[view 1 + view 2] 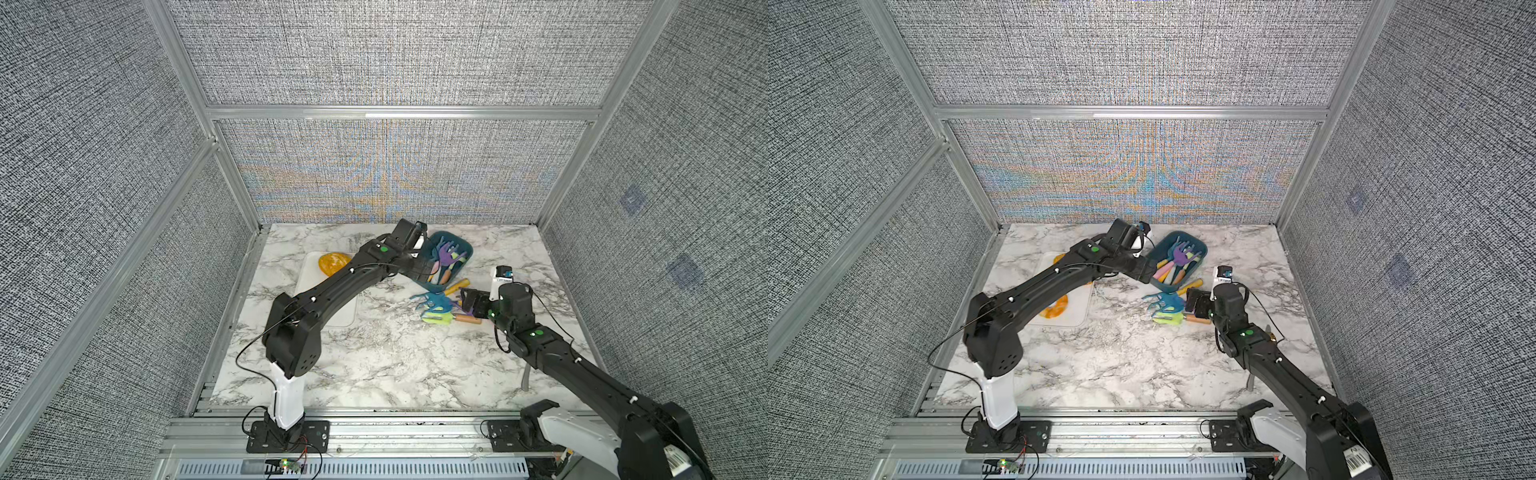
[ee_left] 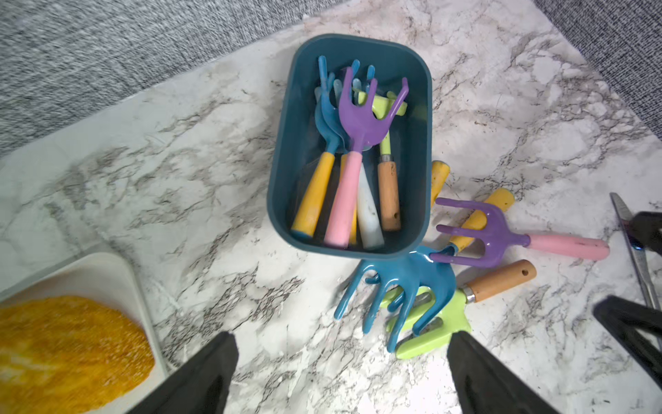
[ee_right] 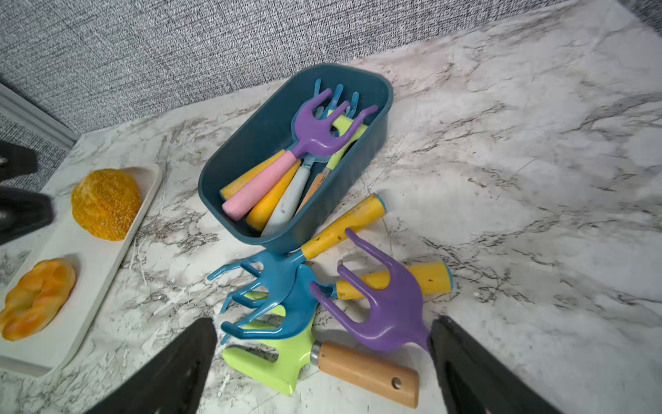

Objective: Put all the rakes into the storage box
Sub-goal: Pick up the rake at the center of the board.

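At the near edge the left arm (image 1: 291, 332) rises from its base, bends sharply at the elbow and stretches its forearm away and to the right, passing over the white tray (image 3: 100, 251). The right arm (image 1: 582, 365) leans in low from the near right corner, wrist bent down.

The right gripper (image 3: 324, 322) hangs over 4 loose rakes on the marble table (image 1: 374, 365), its fingers spread wide and holding nothing. In the right wrist view the handle of the loose purple rake (image 3: 390, 308) passes behind 1 finger. That rake overlaps 2 blue rakes (image 3: 283, 286) with yellow handles, and a green rake (image 3: 286, 362) with a wooden handle lies beneath.

Just beyond, 1 blue rake lies against the storage box (image 2: 293, 125). The left gripper (image 2: 342, 337) hovers at the box's left side, fingers (image 2: 200, 376) wide apart and empty. Inside the box several rakes lie lengthwise, the boxed purple rake (image 2: 360, 118) on top.

The tray holds 2 bread rolls (image 3: 105, 204). A grey fabric wall (image 1: 386, 174) stands behind.
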Robot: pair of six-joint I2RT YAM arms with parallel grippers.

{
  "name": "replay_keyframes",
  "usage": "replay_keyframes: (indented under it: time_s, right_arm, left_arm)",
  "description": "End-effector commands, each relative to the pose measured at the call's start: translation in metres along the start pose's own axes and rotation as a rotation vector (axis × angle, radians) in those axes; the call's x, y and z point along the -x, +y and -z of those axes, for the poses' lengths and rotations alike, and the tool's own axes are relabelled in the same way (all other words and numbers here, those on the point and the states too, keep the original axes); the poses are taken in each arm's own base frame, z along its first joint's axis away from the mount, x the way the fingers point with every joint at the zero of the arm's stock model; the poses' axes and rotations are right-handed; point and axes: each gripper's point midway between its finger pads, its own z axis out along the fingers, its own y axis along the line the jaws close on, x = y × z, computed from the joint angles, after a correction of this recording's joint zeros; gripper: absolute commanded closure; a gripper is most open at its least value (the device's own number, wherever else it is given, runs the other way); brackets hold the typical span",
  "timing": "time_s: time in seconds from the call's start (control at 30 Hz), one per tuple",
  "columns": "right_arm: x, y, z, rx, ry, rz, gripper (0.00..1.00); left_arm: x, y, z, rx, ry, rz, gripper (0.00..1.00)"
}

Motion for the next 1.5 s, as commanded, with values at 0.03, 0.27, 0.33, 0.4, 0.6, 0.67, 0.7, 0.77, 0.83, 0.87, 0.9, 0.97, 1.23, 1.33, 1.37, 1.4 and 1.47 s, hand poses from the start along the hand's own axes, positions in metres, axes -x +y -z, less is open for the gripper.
replay_keyframes:
  time_s: [0.03,0.27,0.33,0.4,0.6,0.67,0.7,0.77,0.83,0.87,0.9,0.97,1.23,1.33,1.37,1.4,1.47]
  right_arm:
    - [-0.011,0.01,-0.013,0.043,0.083,0.026,0.03]
    - [-0.042,0.014,-0.035,0.053,0.265,0.046,0.04]
    - [-0.055,0.013,-0.04,0.056,0.314,0.046,0.04]
    - [-0.068,0.012,-0.046,0.054,0.356,0.044,0.05]
    - [-0.097,0.014,-0.048,0.08,0.456,0.019,0.07]
    - [-0.108,0.015,-0.045,0.08,0.488,0.021,0.07]
    - [-0.114,0.015,-0.044,0.078,0.505,0.024,0.07]
    - [-0.126,0.018,-0.04,0.079,0.545,0.035,0.08]
    - [-0.138,0.024,-0.033,0.087,0.582,0.054,0.09]
    - [-0.144,0.028,-0.028,0.09,0.595,0.066,0.09]
    - [-0.147,0.03,-0.024,0.089,0.601,0.077,0.09]
    - [-0.15,0.034,-0.015,0.09,0.605,0.093,0.11]
    - [-0.182,0.055,0.003,0.092,0.686,0.197,0.43]
    - [-0.192,0.054,-0.002,0.03,0.708,0.271,0.56]
    - [-0.194,0.054,-0.004,0.012,0.712,0.293,0.59]
    - [-0.196,0.053,-0.006,-0.011,0.718,0.317,0.6]
    - [-0.197,0.052,-0.009,-0.059,0.717,0.367,0.6]
  left_arm:
    - [-0.017,0.02,0.024,0.079,-0.073,0.072,0.01]
    - [-0.085,0.054,0.054,0.195,-0.139,0.166,0.01]
    - [-0.102,0.064,0.059,0.236,-0.162,0.171,0.01]
    - [-0.114,0.073,0.063,0.275,-0.185,0.165,0.01]
    - [-0.119,0.087,0.076,0.341,-0.234,0.151,0.01]
    - [-0.119,0.088,0.077,0.349,-0.233,0.15,0.01]
    - [-0.12,0.089,0.076,0.349,-0.23,0.153,0.01]
    - [-0.12,0.086,0.072,0.334,-0.219,0.153,0.01]
    - [-0.119,0.084,0.07,0.324,-0.211,0.155,0.01]
    - [-0.119,0.084,0.069,0.323,-0.207,0.156,0.01]
    - [-0.12,0.084,0.069,0.323,-0.204,0.157,0.01]
    - [-0.12,0.084,0.069,0.324,-0.2,0.157,0.01]
    - [-0.12,0.084,0.068,0.326,-0.2,0.157,0.01]
    - [-0.121,0.084,0.066,0.329,-0.192,0.155,0.01]
    - [-0.121,0.084,0.065,0.329,-0.19,0.155,0.01]
    - [-0.121,0.084,0.065,0.331,-0.189,0.153,0.01]
    - [-0.122,0.086,0.064,0.338,-0.186,0.152,0.01]
